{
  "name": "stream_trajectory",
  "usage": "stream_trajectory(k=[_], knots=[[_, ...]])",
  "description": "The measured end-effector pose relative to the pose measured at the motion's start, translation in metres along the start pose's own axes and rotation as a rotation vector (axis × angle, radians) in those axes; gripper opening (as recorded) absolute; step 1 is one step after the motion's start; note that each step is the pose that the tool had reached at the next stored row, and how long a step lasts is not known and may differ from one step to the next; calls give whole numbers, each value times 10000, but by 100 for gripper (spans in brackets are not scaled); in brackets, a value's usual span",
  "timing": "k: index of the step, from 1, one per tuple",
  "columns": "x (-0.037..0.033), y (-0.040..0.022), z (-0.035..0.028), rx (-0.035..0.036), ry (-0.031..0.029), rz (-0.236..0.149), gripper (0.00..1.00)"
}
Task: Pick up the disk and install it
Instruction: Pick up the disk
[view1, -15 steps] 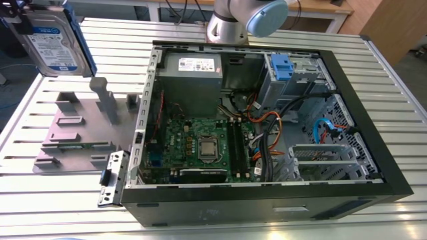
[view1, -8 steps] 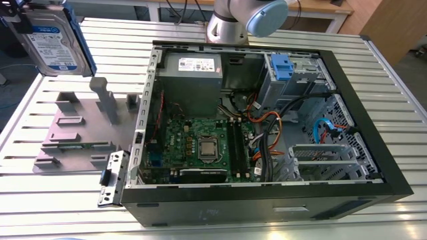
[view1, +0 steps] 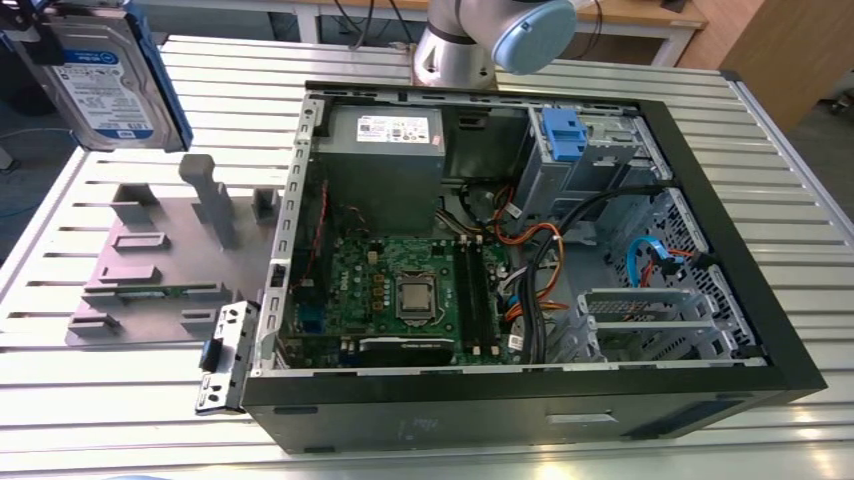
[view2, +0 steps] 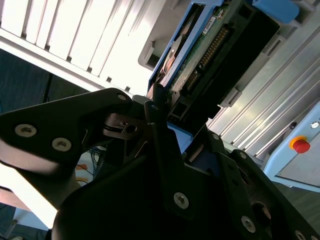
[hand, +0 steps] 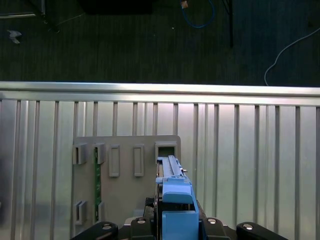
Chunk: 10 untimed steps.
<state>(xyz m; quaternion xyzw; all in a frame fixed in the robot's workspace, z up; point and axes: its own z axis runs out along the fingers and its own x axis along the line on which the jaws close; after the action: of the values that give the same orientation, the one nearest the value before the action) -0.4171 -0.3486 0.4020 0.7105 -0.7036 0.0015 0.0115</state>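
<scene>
One hard disk (view1: 100, 80): silver, with a blue-and-white label and blue rails on its edges; it hangs on edge in the air at the exterior view's far left, above the slatted table (view1: 774, 180) and well apart from the computer case (view1: 534, 410).
Gripper (view2: 180, 112): in the second wrist view its black fingers (view2: 160, 140) appear pressed on the hard disk from both sides; the contact itself is in shadow, so clamped is my reading, not a certainty.
Grey fixture plate (hand: 125, 200): lies on the table left of the case, directly under the hard disk; in the first wrist view the slot beneath the disk's edge looks vacant.
Drive bay (view1: 594, 160): in the far right corner of the open case, with a blue latch (view1: 561, 130) at its mouth; orange and black cables (view1: 527, 240) run just near of it.
Power supply (view1: 384, 130): far left inside the case, with the motherboard (view1: 400, 290) on its near side.
Step in hand: the pick-up looks done, with the disk held clear of the plate; the install is not yet done.
Next move calls for: by my judgement, a rightward carry high enough to pass the case wall, the rails squared to the bay, and a path clear of the cables.
</scene>
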Motion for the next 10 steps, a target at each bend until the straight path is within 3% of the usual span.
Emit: stream_trajectory(k=[10], knots=[[0,0,-22,1,0,0,36]])
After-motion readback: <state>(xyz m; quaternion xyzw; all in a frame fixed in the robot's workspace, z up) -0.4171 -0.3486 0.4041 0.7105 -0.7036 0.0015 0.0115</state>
